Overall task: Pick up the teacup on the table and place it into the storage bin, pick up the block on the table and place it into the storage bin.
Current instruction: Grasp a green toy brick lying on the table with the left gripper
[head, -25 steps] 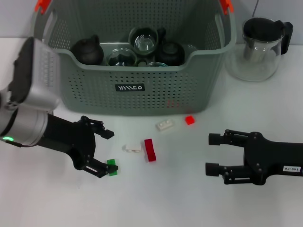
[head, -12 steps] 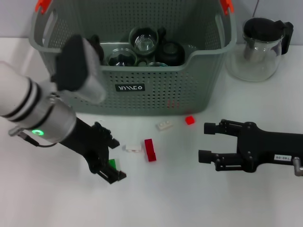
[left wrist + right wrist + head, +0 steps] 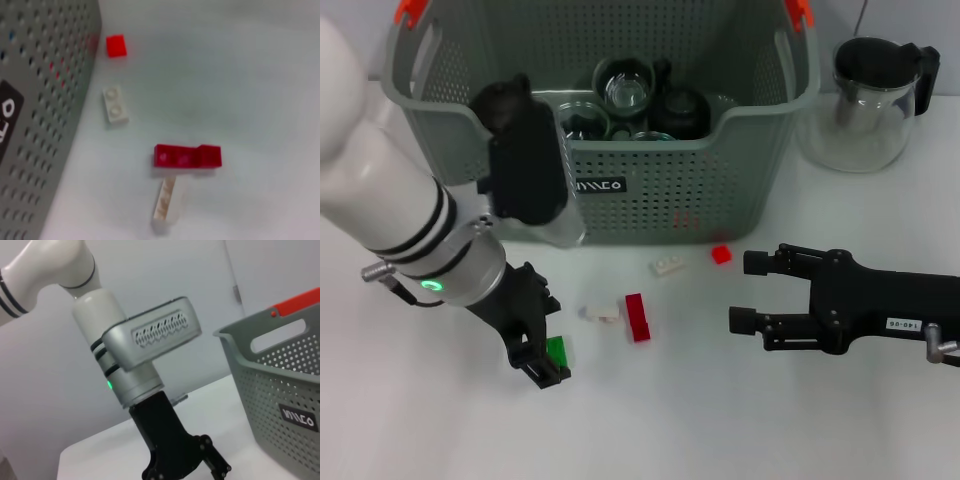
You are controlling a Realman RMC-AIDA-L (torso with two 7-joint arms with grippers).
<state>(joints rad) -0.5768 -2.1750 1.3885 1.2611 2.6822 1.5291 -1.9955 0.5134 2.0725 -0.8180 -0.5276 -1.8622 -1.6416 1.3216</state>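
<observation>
The grey-green storage bin (image 3: pixel 650 205) stands at the back and holds glass teacups (image 3: pixel 623 90) and dark teapots; I see no teacup on the table. A small green block (image 3: pixel 558 350) lies on the table between the fingers of my left gripper (image 3: pixel 546 338), which is open and low around it. A long red block (image 3: pixel 637 317), a thin white block (image 3: pixel 602 313), a white two-stud block (image 3: pixel 668 265) and a small red block (image 3: pixel 721 254) lie in front of the bin. My right gripper (image 3: pixel 748 292) is open and empty, to the right of the blocks.
A glass teapot with a black lid (image 3: pixel 870 100) stands right of the bin. The left wrist view shows the long red block (image 3: pixel 187 156), thin white block (image 3: pixel 165 199), two-stud block (image 3: pixel 115 104), small red block (image 3: pixel 116 45) and bin wall (image 3: pixel 40 125).
My left arm has swung in over the table and its gripper has turned and settled around the green block. My right gripper has slid left toward the blocks.
</observation>
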